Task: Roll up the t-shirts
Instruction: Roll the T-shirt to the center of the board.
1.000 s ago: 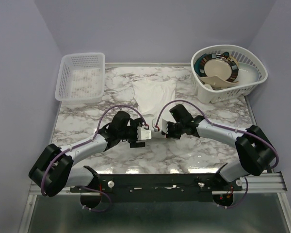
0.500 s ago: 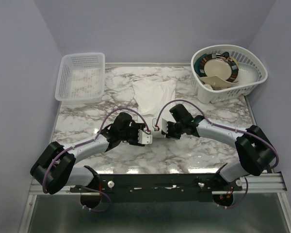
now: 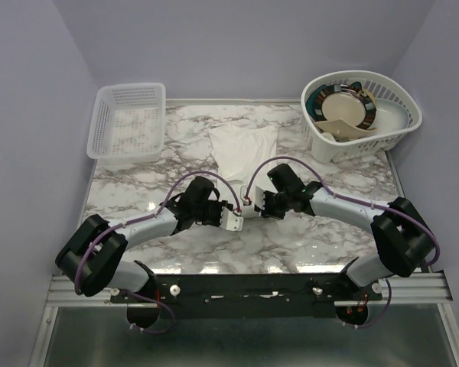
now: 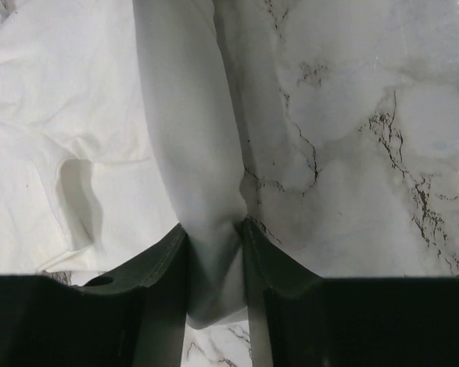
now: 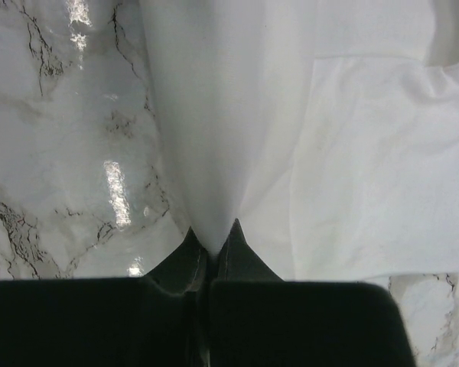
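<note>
One marble worktop, white with grey veining, fills the middle of the top view.

Two arms come in from its near edge and meet close to the centre. The left arm angles in from the near-left corner and the right arm from the near-right corner. A purple cable loops over each forearm.

One t-shirt, plain white, lies on the worktop from the centre toward the far edge, between the two baskets. Its near end runs under the two wrists.

Far-left corner: a rectangular white lattice basket.

Far-right corner: a rounded white basket holding dishes, with a cream plate leaning against a dark-rimmed one.

Left gripper: in the wrist view a fold of the shirt's cloth rises off the marble into the gap between the dark fingers. The cloth fills the gap and touches both inner faces, and the jaws are still closing on that fold. The rest of the shirt spreads to the left of that view, and bare marble lies to the right.

Right gripper: in the wrist view the fingertips are almost together, pinching a thin ridge of cloth that tents up from the worktop. Marble lies to the left, and to the right is the shirt, with the edge of a folded layer showing.

In the top view the two grippers sit just beside each other at the shirt's near end.
</note>
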